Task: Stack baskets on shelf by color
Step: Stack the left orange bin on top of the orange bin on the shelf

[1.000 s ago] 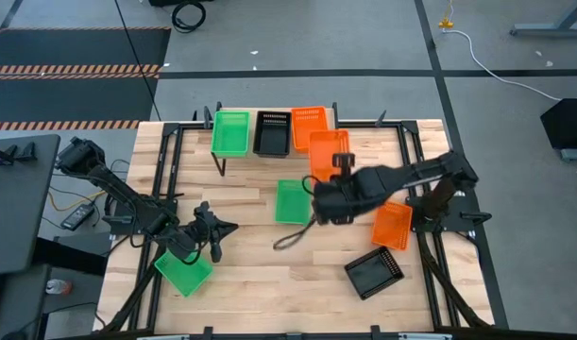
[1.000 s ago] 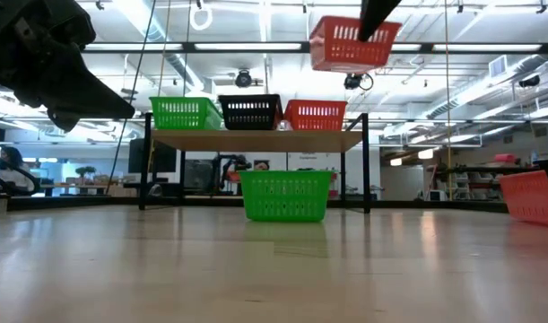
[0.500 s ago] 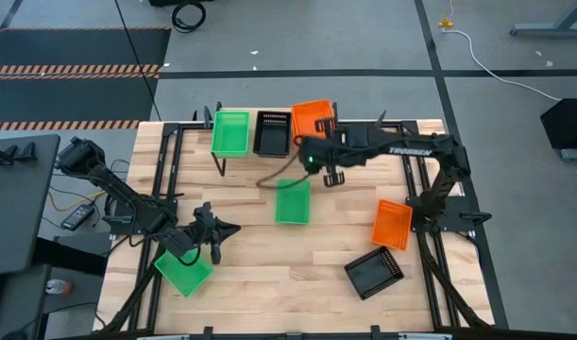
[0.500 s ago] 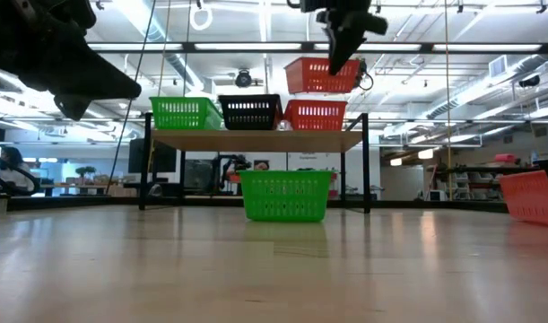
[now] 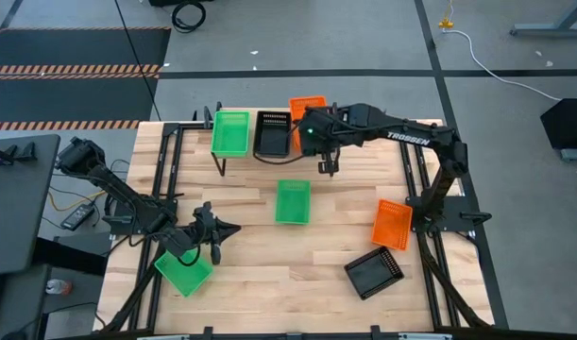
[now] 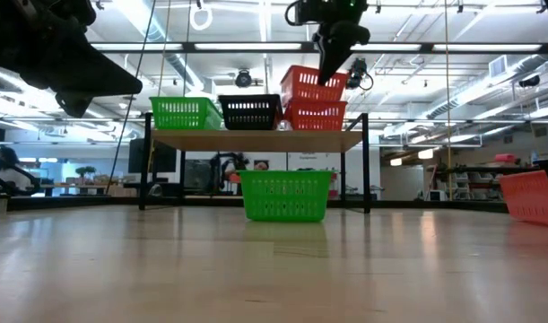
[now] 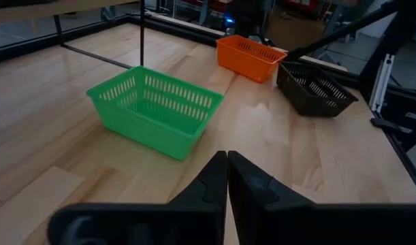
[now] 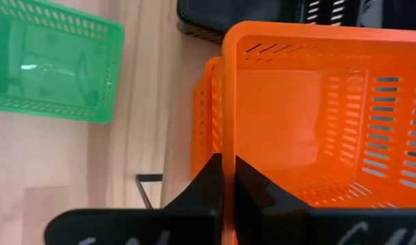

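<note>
left pincer [image 5: 215, 229] pinched closed over the near-left desk [image 5: 269, 283] just past a green basket [image 5: 183, 272], black basket [image 5: 374, 272] near right, another green basket [image 5: 292, 201] mid-desk, right pincer [image 8: 226, 178] clamped on a tilted orange basket [image 6: 313, 84] atop the orange one on the far shelf [image 6: 256, 139]

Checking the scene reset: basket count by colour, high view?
Green baskets: 3 (shelf, table middle, near left arm)
Orange baskets: 3 (held one, one beneath it on the shelf, right side of table)
Black baskets: 2 (shelf, table front right)
Total: 8
</note>
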